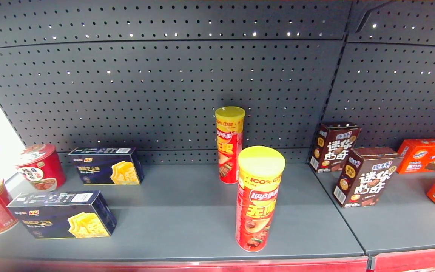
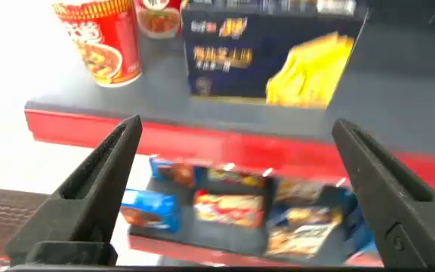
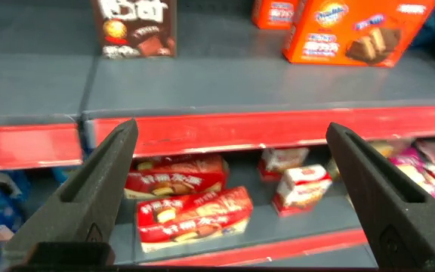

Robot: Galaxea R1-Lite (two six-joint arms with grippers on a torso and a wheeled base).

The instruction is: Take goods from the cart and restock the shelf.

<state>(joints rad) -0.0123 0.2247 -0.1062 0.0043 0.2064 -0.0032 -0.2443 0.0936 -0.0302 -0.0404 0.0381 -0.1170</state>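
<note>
Left pincer: your left gripper [image 2: 236,125] hung wide open with nothing between its fingers, facing the red front edge of the shelf [image 1: 187,211]
Right pincer: your right gripper [image 3: 231,127] was spread open too and held nothing, level with that same red edge
Chip cans: you had two upright on the grey shelf, both capped with yellow lids; the front can [image 1: 257,200] stood near the edge, the rear can [image 1: 229,145] behind it by the pegboard [image 1: 157,87]
To your left: two dark-blue cracker boxes [image 1: 64,215] lay one behind the other, with two red noodle cups [image 1: 40,166] beside them
To your right: two brown boxes [image 1: 366,177] stood upright, then orange boxes [image 1: 427,155] farther out
Lower tier: red packs [image 3: 191,208] and small white cartons [image 3: 302,187] lay under the right side; blurred blue packets [image 2: 149,210] under the left
</note>
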